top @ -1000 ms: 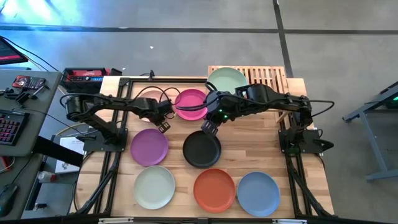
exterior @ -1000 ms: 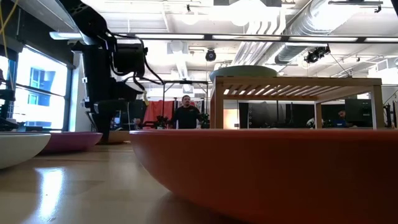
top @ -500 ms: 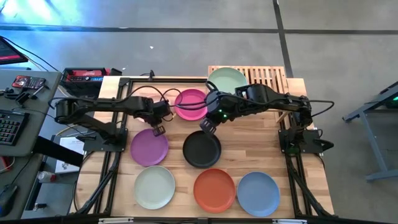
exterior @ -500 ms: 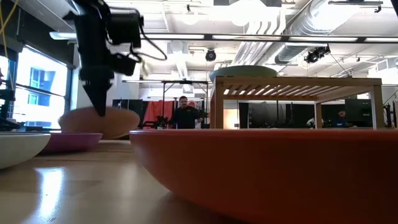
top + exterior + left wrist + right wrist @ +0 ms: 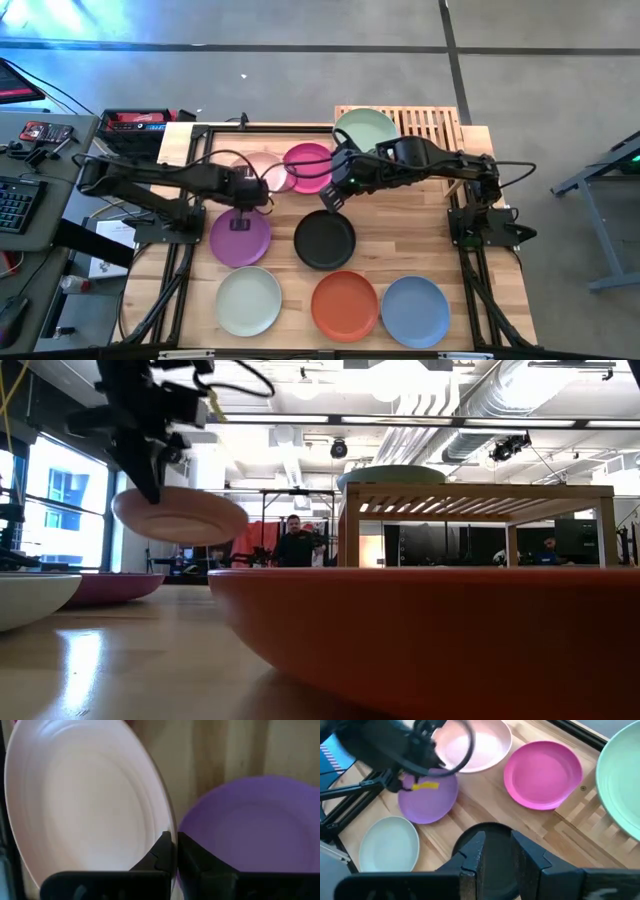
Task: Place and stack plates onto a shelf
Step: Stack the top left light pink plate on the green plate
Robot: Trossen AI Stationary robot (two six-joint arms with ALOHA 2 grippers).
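A pale pink plate [image 5: 264, 170] hangs tilted above the table's far left, with my left gripper [image 5: 173, 851] shut on its rim. Below it lies the purple plate [image 5: 240, 238]. The magenta plate [image 5: 308, 167], black plate [image 5: 325, 240], off-white plate [image 5: 249, 301], orange-red plate [image 5: 345, 305] and blue plate [image 5: 415, 311] rest flat on the tabletop. The sage green plate [image 5: 365, 127] lies on the bamboo shelf [image 5: 432, 122] at the far right. My right gripper [image 5: 496, 851] hovers open over the black plate's far edge, holding nothing. My left gripper pinches the pink plate's rim [image 5: 168, 831] between its two fingers, one on the dished face and one on the underside. The fingers come steeply from above at the plate's near-left edge. The plate [image 5: 182, 517] is lifted clear and slopes down away from the fingers.
The left arm [image 5: 150, 178] reaches in from the left, the right arm [image 5: 440, 160] from the right past the shelf's front. A keyboard and gear sit on a side desk [image 5: 30, 170] left of the table. People stand far behind in the room [image 5: 297, 545].
My left gripper has risen and drawn back toward the table's left and near side, rolling its wrist. The pink plate came up off the table with it, first by one edge, and now hangs clear and tilted.
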